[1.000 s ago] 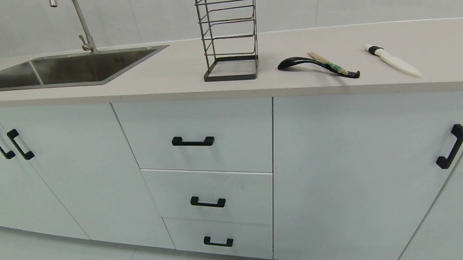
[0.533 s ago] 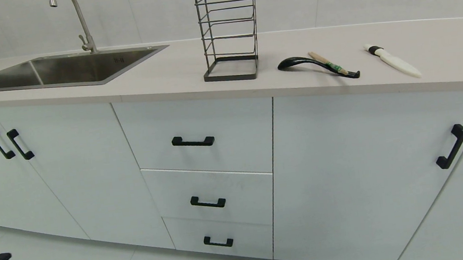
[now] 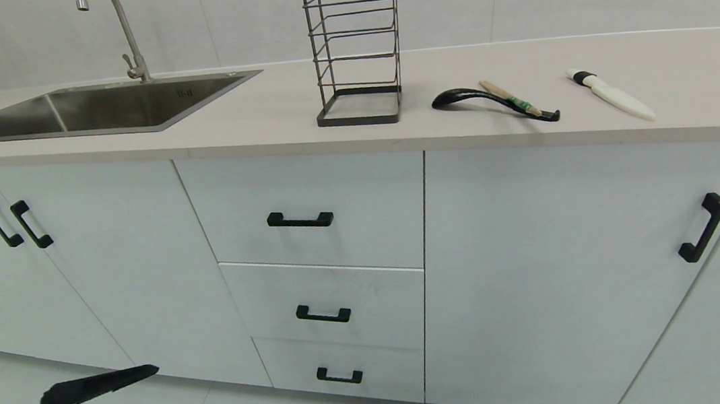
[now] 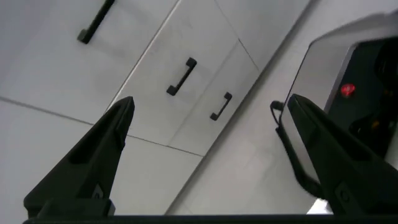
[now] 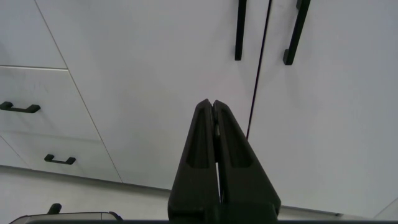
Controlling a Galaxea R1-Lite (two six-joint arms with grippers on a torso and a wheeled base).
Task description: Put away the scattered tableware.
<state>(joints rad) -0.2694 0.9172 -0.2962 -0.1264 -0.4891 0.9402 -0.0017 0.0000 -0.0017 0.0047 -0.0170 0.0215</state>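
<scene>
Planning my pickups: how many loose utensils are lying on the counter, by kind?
Black ladle: 1
Wooden utensil with a green band: 1
White knife: 1
Total: 3

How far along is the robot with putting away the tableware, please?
Nothing looks put away yet: the black ladle, wooden utensil and white knife lie on the counter, outside the wire rack. Nothing is in hand: the left gripper is open, the right gripper shut on nothing. All three are left.
</scene>
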